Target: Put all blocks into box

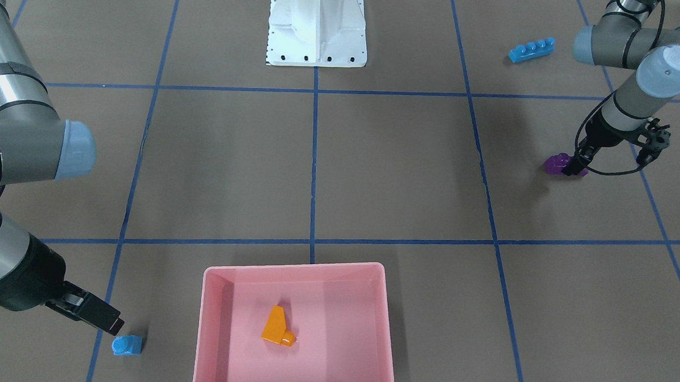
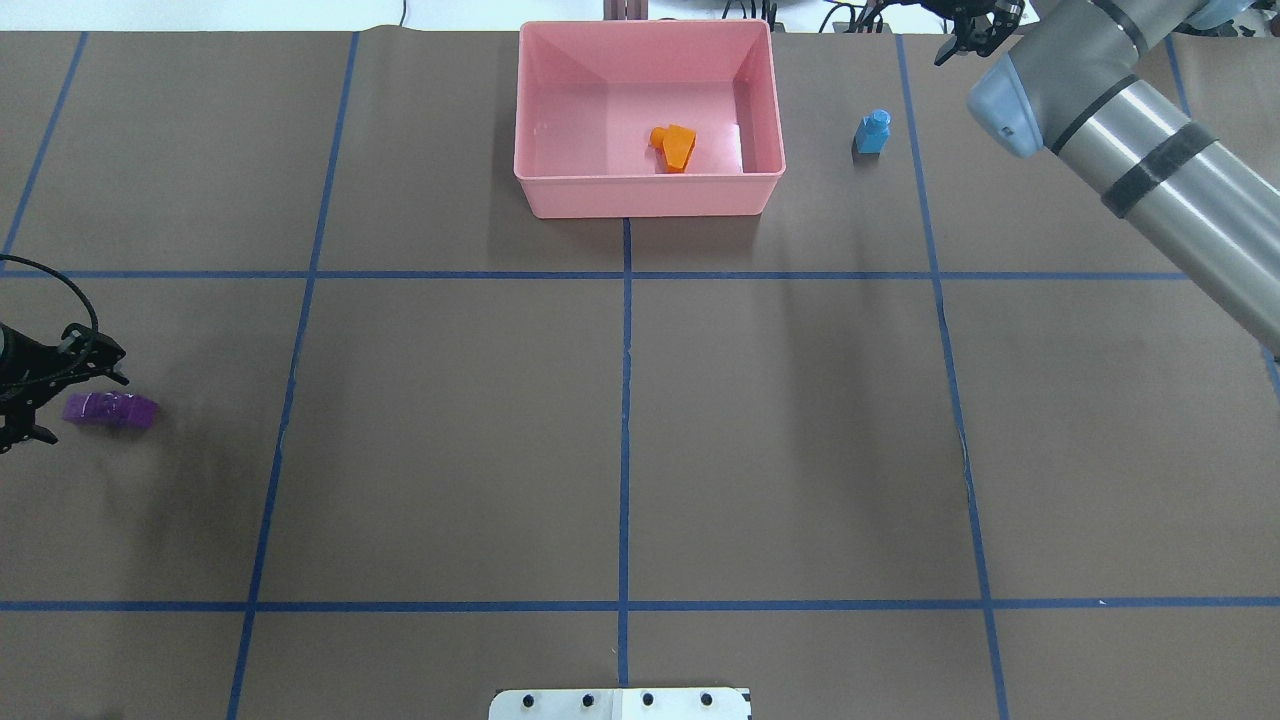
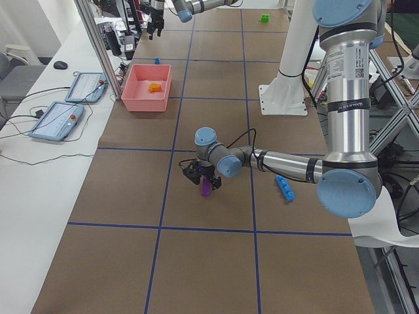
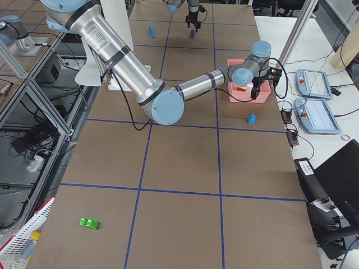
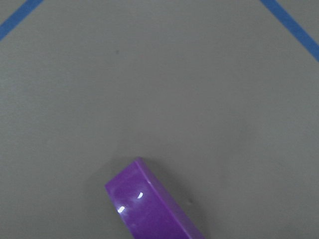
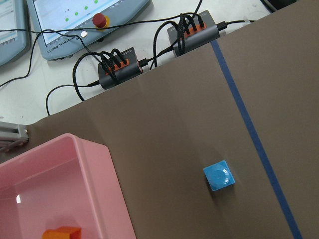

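My left gripper point(image 1: 573, 165) is low over the table, open above the purple sloped block point(image 1: 557, 163), which also shows in the left wrist view point(image 5: 149, 204) and overhead point(image 2: 110, 410). My right gripper point(image 1: 113, 323) is open and empty, hovering just beside the small blue block point(image 1: 127, 346), seen also in the right wrist view point(image 6: 218, 177). The pink box point(image 1: 295, 267) holds the orange sloped block point(image 1: 277, 326). The long blue block point(image 1: 531, 50) lies near the left arm. The green block point(image 4: 89, 223) lies far off on the robot's right end of the table.
The white robot base point(image 1: 317, 26) stands at the table's middle edge. Teach pendants point(image 3: 59, 118) and cable hubs point(image 6: 117, 67) lie just beyond the table edge behind the box. Blue tape lines grid the brown table.
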You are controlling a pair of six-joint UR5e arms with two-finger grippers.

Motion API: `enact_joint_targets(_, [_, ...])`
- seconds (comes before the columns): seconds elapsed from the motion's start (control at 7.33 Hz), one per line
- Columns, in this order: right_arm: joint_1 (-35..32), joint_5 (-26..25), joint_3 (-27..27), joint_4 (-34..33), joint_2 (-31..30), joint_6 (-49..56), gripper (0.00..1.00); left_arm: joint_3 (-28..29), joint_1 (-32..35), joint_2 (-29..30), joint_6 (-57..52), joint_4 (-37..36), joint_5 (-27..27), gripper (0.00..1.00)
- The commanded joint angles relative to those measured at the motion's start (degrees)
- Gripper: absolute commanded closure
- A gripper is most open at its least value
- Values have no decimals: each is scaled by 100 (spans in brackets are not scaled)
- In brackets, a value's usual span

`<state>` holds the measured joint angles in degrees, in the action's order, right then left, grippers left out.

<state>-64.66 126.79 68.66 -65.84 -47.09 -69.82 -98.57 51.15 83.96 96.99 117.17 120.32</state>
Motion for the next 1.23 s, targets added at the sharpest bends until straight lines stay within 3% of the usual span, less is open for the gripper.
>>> enact_joint_targets(0.0, [-265, 4, 16, -25, -212, 580, 0, 39, -131, 59, 423, 8, -18, 2])
enact_joint_targets(0.27, [-424, 4, -55, -34, -221, 785, 0, 161, -211, 242, 426, -10, -9, 7])
enact_joint_targets(0.41, [-459, -14, -64, -34, -326, 794, 0, 275, -220, 339, 435, -10, -9, 36])
enact_joint_targets(0.55, [-469, -14, -212, -16, -379, 925, 0, 268, -211, 340, 435, -19, 35, 96])
enact_joint_targets(0.68, [-469, -23, -300, -16, -388, 1048, 0, 233, -211, 349, 400, -54, 96, 100])
enact_joint_targets(0.95, [-312, -40, -520, -7, -371, 1058, 0, 84, 33, 620, 373, -220, 857, 100])
enact_joint_targets(1.09, [-93, -75, -582, 1, -371, 1049, 0, 74, 183, 1196, 373, -726, 887, 100])
